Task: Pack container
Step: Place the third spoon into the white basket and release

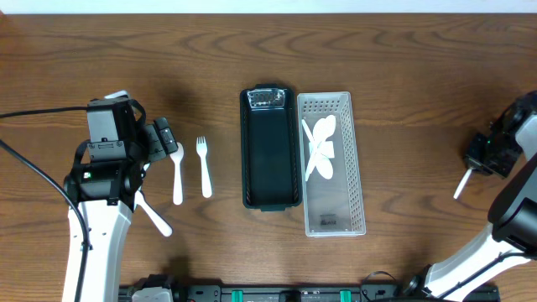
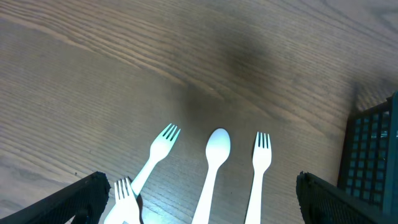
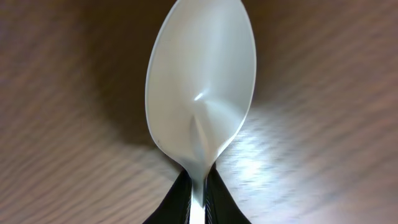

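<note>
right claw (image 3: 198, 202) is clenching a white plastic spoon (image 3: 202, 93), bowl sticking out ahead, near the right edge of the wooden table (image 1: 403, 67). left claw (image 2: 202, 202) is hanging wide open over white plastic forks (image 2: 158, 152) and a second white spoon (image 2: 214, 155) near the left edge. black rectangular plastic container (image 1: 270, 159) is sitting mid-table, touching a light-grey perforated tray (image 1: 334, 201).

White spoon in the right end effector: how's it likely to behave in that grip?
Probably very light: the spoon looks like thin moulded white plastic. It may flex or pivot, since the right end effector pinches only the narrow neck below the bowl. The glossy highlight on the bowl suggests a slick surface, so it could slip if bumped.
</note>
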You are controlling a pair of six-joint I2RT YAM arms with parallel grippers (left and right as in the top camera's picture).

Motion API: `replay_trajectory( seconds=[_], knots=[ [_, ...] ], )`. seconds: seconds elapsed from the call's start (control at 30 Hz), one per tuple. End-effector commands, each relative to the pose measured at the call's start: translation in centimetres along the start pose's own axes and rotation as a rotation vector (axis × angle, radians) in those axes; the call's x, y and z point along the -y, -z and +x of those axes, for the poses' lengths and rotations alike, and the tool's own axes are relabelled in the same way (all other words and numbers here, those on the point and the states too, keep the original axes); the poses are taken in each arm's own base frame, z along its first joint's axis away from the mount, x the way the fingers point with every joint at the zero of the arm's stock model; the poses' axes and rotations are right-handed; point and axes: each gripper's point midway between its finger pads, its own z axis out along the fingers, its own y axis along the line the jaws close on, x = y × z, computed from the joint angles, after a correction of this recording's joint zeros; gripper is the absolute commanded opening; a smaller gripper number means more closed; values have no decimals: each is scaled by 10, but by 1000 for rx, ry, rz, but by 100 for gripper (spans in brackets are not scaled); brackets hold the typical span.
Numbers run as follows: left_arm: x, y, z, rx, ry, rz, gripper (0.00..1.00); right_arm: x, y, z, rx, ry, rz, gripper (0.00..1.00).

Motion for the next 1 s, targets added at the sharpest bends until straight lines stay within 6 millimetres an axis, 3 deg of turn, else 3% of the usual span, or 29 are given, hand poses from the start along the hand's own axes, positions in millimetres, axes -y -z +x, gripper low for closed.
replay_trajectory(
  seconds=[0.0, 0.1, 0.2, 0.3, 0.4, 0.5, 0.63, 0.8, 0.97],
  knots=[
    [0, 4, -8, 19, 18, -2, 98, -36, 32, -5, 85, 85, -47, 6],
    [0, 4, -8, 19, 17, -2, 98, -69, 77, -11, 207, 169, -75, 6],
    [0, 4, -8, 19, 17, -2, 98, -114, 128, -4, 339, 271, -125, 6],
    [0, 4, -8, 19, 17, -2, 98, -162, 168, 17, 431, 358, -194, 7],
    [0, 4, -8, 19, 17, -2, 98, -210, 188, 49, 471, 476, -259, 9],
    [0, 4, -8, 19, 17, -2, 98, -251, 187, 85, 445, 571, -303, 9],
    [0, 4, -8, 19, 18, -2, 98, -292, 166, 129, 376, 712, -314, 8],
    [0, 4, -7, 19, 17, -2, 98, -315, 121, 161, 262, 791, -268, 7],
    [-1, 4, -7, 15, 17, -3, 98, -324, 84, 177, 184, 835, -220, 7]
  ],
)
